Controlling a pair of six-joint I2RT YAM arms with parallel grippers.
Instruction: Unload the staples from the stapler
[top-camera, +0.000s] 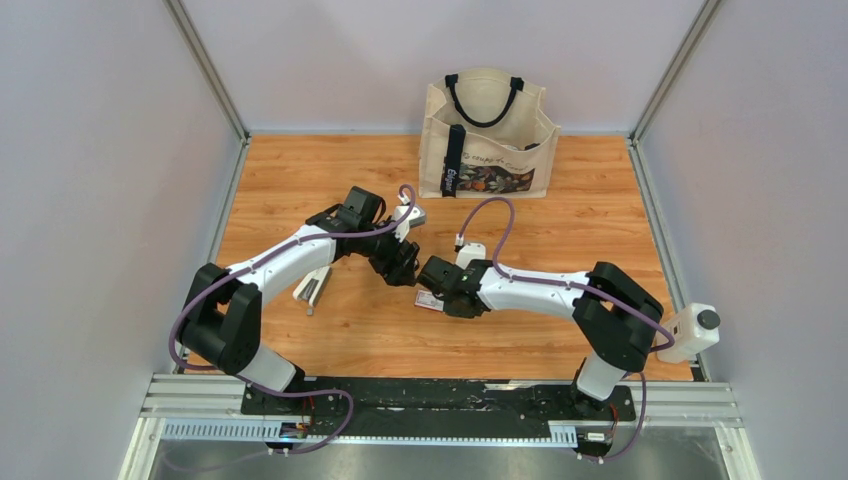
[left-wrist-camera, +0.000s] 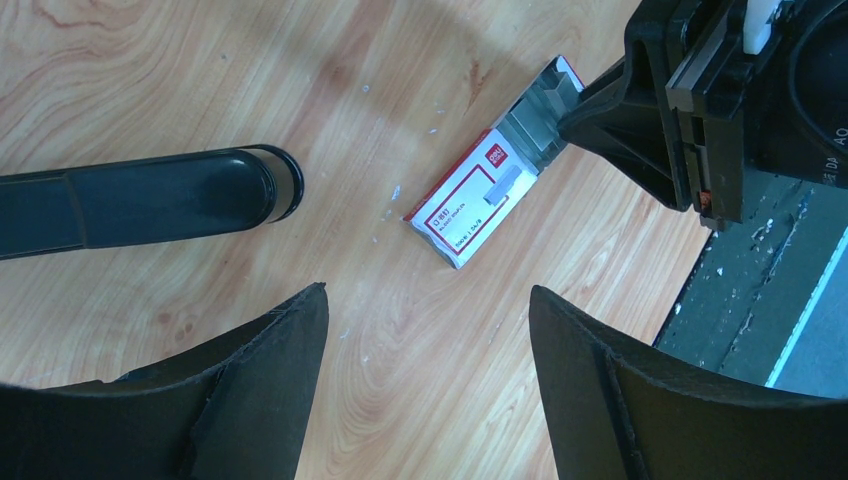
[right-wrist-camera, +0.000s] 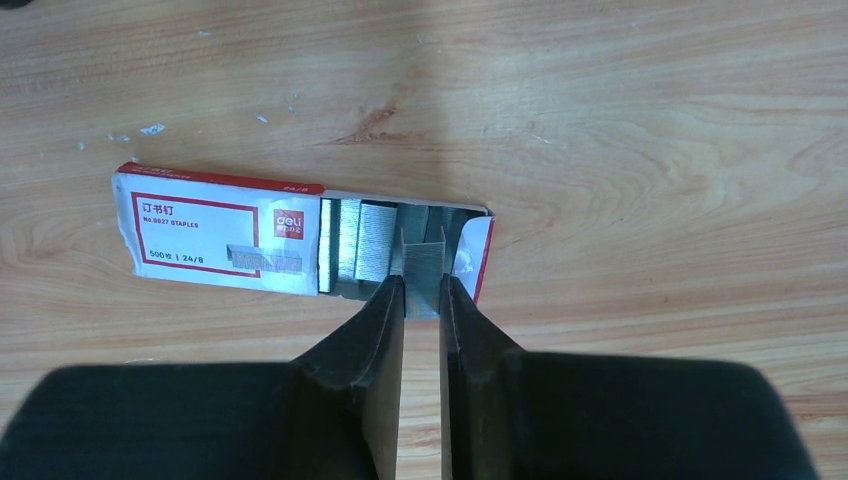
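Silvery staples (right-wrist-camera: 425, 262), one strip, pinched by the nearly closed right end effector (right-wrist-camera: 422, 292) at the one red-and-white box's (right-wrist-camera: 215, 235) open end. Left end effector (left-wrist-camera: 428, 300) hovers wide open, pointing down above that box.

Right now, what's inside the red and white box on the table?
Silvery staple strips fill the box's open end, and the right gripper pinches one strip there. Deeper in, the box's printed top hides the rest.

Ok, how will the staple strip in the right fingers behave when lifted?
The staple strip is thin bare metal: probably stiff and light, yet apt to snap apart. The right gripper pinches just its near end, so it may pivot or slip. The open staple box looks light and could drag along.
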